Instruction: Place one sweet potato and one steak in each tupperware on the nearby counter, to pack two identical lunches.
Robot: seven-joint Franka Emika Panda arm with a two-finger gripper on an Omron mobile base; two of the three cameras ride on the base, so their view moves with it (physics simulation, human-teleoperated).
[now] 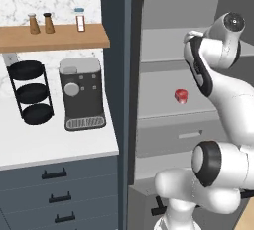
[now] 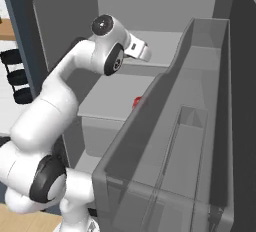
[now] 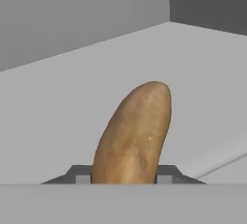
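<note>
sweet potato (image 3: pixel 132 133) sits clamped between gripper (image 3: pixel 123 174) fingertips.

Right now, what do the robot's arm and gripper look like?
The arm is glossy white with rounded, bulbous links and dark, almost black rings and caps at its joints. The gripper ends in two small dark grey finger tips. No cables or markings are visible.

Arm (image 1: pixel 218 100) bent, hand (image 3: pixel 124 178) clamped around sweet potato (image 3: pixel 135 131).
</note>
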